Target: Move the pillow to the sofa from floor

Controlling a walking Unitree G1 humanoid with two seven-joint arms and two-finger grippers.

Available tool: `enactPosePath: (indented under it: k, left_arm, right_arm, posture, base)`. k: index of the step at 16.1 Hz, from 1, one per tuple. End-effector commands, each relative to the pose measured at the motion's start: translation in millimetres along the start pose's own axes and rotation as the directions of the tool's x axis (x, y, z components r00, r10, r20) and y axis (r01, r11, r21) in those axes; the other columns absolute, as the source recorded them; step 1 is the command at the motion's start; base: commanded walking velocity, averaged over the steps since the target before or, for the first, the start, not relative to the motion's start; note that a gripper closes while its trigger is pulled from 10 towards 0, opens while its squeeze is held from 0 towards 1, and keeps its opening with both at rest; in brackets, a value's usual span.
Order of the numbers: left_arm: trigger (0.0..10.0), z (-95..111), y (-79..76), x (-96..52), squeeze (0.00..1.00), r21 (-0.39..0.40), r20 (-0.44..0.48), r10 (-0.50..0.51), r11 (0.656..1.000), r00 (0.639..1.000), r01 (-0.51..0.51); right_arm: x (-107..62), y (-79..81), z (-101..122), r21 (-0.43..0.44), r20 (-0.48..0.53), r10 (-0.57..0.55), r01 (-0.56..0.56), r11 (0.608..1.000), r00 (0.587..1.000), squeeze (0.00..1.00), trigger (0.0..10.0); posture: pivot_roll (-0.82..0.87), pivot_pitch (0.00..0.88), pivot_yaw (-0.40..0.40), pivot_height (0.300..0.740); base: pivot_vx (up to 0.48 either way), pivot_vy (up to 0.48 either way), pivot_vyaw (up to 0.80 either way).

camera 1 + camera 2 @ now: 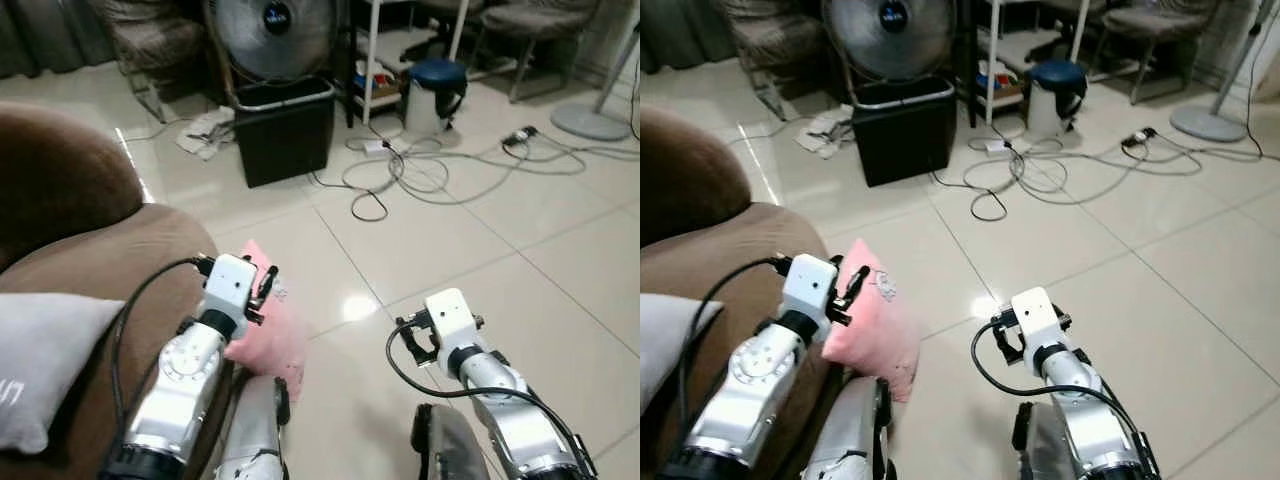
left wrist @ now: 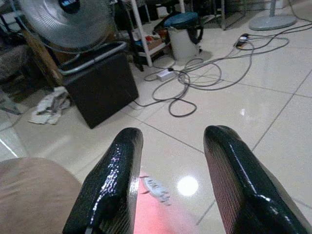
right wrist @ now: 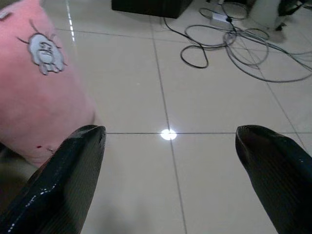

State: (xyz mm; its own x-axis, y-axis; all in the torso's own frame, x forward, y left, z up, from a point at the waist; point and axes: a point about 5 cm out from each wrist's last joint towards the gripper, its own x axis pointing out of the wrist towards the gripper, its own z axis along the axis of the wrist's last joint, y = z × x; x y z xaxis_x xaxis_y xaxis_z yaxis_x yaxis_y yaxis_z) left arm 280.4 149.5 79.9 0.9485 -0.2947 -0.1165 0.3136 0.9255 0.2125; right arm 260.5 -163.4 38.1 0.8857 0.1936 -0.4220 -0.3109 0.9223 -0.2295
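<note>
Pink pillow (image 1: 872, 320) is not yet on the brown sofa (image 1: 110, 270), it leans against the sofa's front edge on the floor tiles, so the lift looks undone; the left tool (image 2: 170, 180) hangs just above it, spread and empty, and the right tool (image 3: 170, 180) hovers beside the pillow, spread wide, touching nothing.

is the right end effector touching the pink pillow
Apart. In the right wrist view the right end effector has its fingers spread wide over bare floor tile, and the pink pillow sits beyond one finger with nothing between the fingers.
</note>
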Motion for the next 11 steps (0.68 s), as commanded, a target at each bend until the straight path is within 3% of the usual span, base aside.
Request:
enactPosePath:
  k: [1, 3, 8, 9, 11]
  left_arm:
    - [10.0, -7.2, -8.3, -1.2, 0.0, -0.001, -0.022, 0.0, 1.0, 1.0, 0.0]
    - [10.0, -9.7, -13.4, 0.9, 0.0, -0.05, -0.026, 0.057, 0.997, 0.998, -0.058]
    - [10.0, -18.2, -35.7, 1.8, 0.0, -0.018, -0.07, -0.008, 1.0, 0.998, 0.007]
    - [10.0, -20.5, -32.8, 2.6, 0.0, -0.006, -0.084, 0.02, 1.0, 0.996, -0.021]
    - [10.0, -24.0, -11.5, 4.2, 0.0, -0.035, -0.119, 0.12, 0.992, 0.986, -0.125]
  right_arm:
    - [-6.4, -10.5, -1.0, -0.018, -0.007, -0.014, 0.014, 1.0, 1.0, 0.0, 10.0]
    - [-10.7, -17.6, -4.0, -0.045, -0.036, -0.019, 0.017, 0.999, 0.999, 0.0, 10.0]
    - [-28.8, -25.2, -1.8, -0.061, -0.034, -0.042, 0.039, 0.997, 0.999, 0.0, 10.0]
    - [-33.0, -21.0, -6.8, -0.054, -0.053, -0.035, 0.032, 0.998, 0.998, 0.0, 10.0]
    - [-34.9, -0.9, -13.9, -0.037, -0.083, 0.026, -0.029, 0.999, 0.996, 0.0, 10.0]
  posture:
    - [0.01, 0.0, 0.003, 0.577]
    - [-0.01, 0.0, -0.021, 0.577]
    - [-0.08, 0.0, 0.04, 0.577]
    - [-0.05, 0.0, 0.031, 0.577]
    - [-0.02, 0.01, 0.026, 0.577]
  base:
    - [0.0, -0.315, 0.0]
    - [0.0, 0.0, 0.0]
    - [0.0, 0.0, 0.0]
    - [0.0, 0.0, 0.0]
    - [0.0, 0.0, 0.0]
